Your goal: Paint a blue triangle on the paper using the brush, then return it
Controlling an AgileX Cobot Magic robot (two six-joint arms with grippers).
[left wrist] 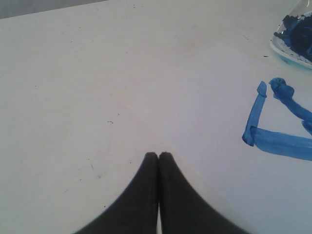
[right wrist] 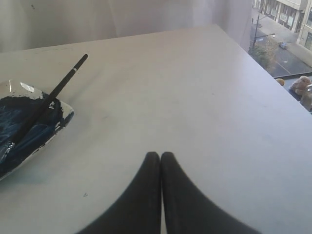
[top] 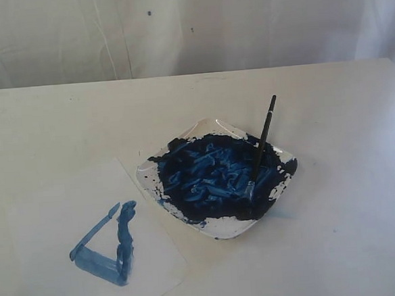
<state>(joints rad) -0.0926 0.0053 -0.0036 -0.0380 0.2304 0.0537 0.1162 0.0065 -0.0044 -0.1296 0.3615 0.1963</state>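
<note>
A rough blue triangle [top: 106, 246] is painted on the white paper [top: 60, 218] at the front left of the table; the left wrist view also catches the blue triangle [left wrist: 280, 126] on the paper [left wrist: 204, 107]. The black-handled brush [top: 260, 149] lies in the white dish [top: 216, 177] of dark blue paint, handle leaning over the far rim, tip in the paint. In the right wrist view the brush [right wrist: 51, 97] rests in the dish [right wrist: 29, 131]. My left gripper [left wrist: 159, 155] is shut and empty over the paper's edge. My right gripper [right wrist: 160, 155] is shut and empty, off to the dish's side. Neither arm shows in the exterior view.
The white table [top: 330, 111] runs back to a pale curtain [top: 175, 27]. The table's edge [right wrist: 273, 80] lies close on the right arm's side, with a window and street beyond it. A corner of the dish [left wrist: 295, 44] shows in the left wrist view.
</note>
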